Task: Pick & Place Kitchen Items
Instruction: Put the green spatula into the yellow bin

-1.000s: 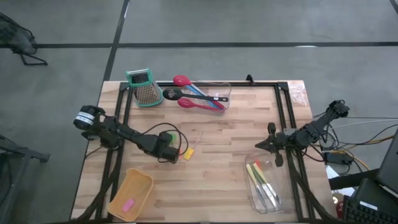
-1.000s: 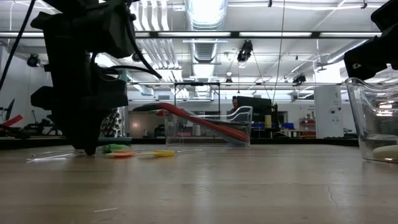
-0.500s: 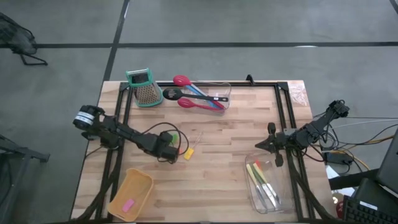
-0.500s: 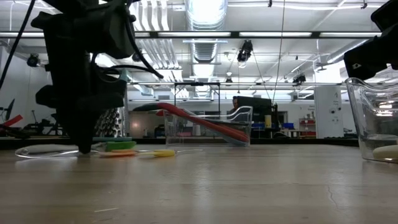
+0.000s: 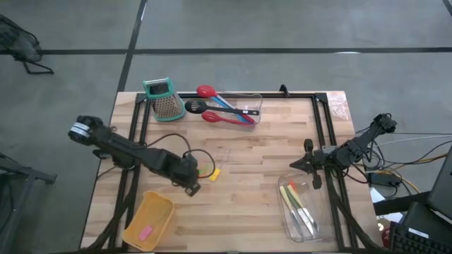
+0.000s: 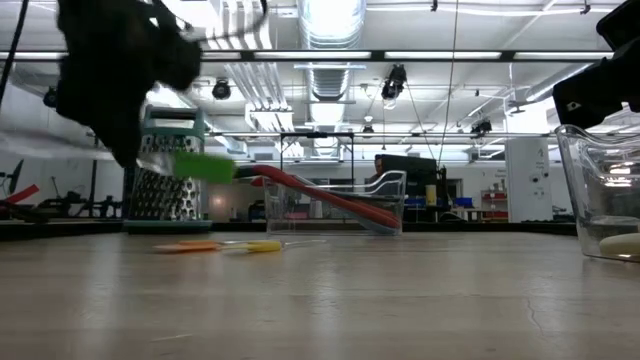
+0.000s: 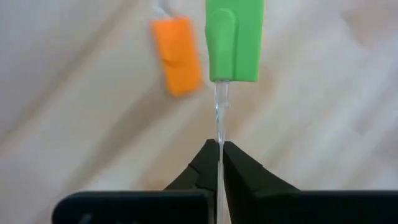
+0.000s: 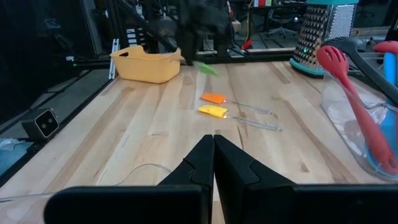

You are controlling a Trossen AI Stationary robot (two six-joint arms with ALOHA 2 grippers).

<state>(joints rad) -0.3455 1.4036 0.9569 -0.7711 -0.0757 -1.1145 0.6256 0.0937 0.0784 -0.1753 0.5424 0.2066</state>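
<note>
- One green-headed tool [image 7: 234, 38] hangs above the desk [image 5: 254, 155], its clear end clenched in the left hand [image 7: 221, 163].
- Right hand [image 8: 213, 149] clenched, empty, beside the desk's right edge.

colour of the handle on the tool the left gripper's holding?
Clear handle, pinched in the left gripper. Left wrist view shows it best.

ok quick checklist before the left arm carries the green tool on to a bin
1. Grip: left gripper shut on the green tool's clear stem: ok.
2. Lift: tool off the table in the low view: ok.
3. Orange tool and yellow tool on the table, not snagged: ok.
4. Tan bin has bare room beside its pink piece: ok.
5. Right gripper parked near the clear bin, out of the way: ok.
6. Which bin is meant: cannot tell.
</note>
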